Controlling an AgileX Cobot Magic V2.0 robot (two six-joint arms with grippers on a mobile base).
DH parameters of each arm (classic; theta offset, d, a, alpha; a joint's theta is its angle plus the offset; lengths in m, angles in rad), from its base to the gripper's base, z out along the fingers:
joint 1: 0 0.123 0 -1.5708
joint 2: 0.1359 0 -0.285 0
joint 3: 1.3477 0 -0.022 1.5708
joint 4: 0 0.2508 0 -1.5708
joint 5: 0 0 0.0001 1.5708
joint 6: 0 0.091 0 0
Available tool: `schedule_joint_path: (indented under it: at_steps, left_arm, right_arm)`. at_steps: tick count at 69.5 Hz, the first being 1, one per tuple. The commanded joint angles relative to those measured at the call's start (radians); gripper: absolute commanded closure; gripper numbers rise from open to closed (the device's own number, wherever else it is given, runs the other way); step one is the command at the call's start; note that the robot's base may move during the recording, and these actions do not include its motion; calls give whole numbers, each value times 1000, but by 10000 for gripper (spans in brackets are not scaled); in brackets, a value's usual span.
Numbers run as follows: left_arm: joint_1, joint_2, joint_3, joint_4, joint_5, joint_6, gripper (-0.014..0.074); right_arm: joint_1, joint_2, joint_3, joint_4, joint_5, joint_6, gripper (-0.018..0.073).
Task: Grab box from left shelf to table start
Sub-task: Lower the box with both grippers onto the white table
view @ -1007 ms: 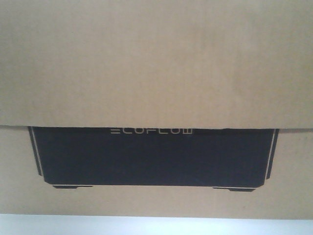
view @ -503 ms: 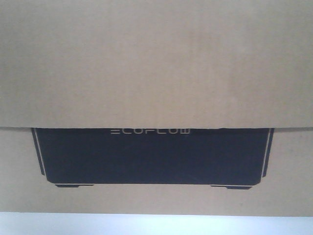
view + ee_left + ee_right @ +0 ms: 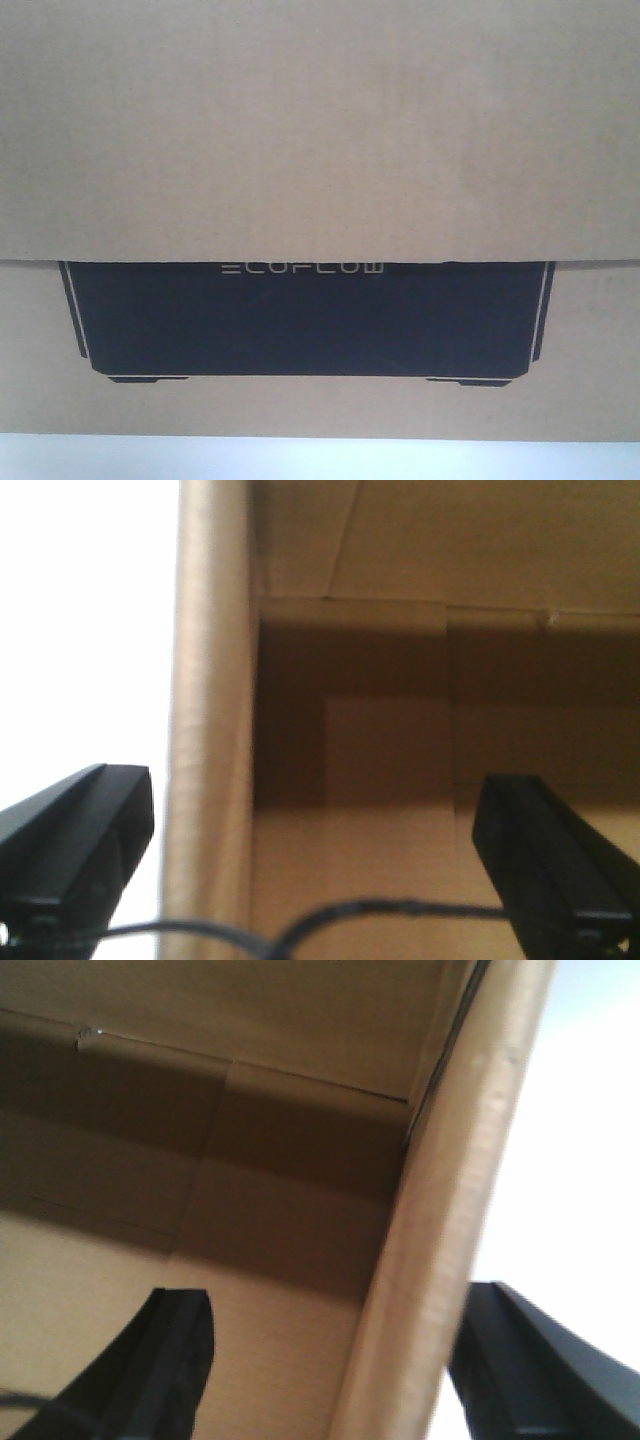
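The box (image 3: 320, 130), a brown cardboard carton with a black ECOFLOW panel (image 3: 300, 320), fills the front view. A white strip of the table (image 3: 320, 460) shows under its lower edge. In the left wrist view my left gripper (image 3: 315, 785) is open and straddles the box's left wall (image 3: 210, 730), one finger outside and one inside the carton. My right gripper (image 3: 340, 1300) is open too and straddles the right wall (image 3: 440, 1230) the same way. The left shelf is out of view.
Outside the carton walls both wrist views show only bright white glare. A thin black cable (image 3: 300, 925) crosses the bottom of the left wrist view. The carton's inner flaps and folds (image 3: 230, 1120) lie ahead of the inner fingers.
The box has edged slightly up and left in the front view, and the white strip below it is a little taller than a second ago.
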Motion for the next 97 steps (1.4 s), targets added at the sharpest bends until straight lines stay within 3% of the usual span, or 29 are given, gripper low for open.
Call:
schedule_joint_path:
  at_steps: [1,25,32,43,51,56,62,75,97]
  left_arm:
    - [-7,-64,-32,31,-36,-9,42]
    - [-7,-236,-32,89,-17,-9,48]
    - [-7,-315,-32,89,-17,-9,97]
    - [-7,-451,-30,89,-17,-9,264]
    - [-7,-544,-5,102,-17,-9,462]
    - [-7,-600,33,104,-17,-9,580]
    - [-7,-671,106,121,-17,-9,710]
    - [-7,-818,305,157,-68,-9,691]
    - [-7,-1133,602,175,-310,-9,691]
  right_arm:
    - [3,-66,-36,-35,-35,-1,-10]
    - [3,-184,-72,-106,28,15,-9]
    - [3,-245,-76,-106,34,31,60]
    - [3,-348,-74,-106,49,52,300]
    - [3,-433,-65,-106,54,78,459]
    - [3,-485,-38,-106,44,78,511]
    - [3,-551,23,-106,32,78,501]
    - [3,-740,237,-106,-30,78,501]
    - [3,-1168,596,-106,-201,78,501]
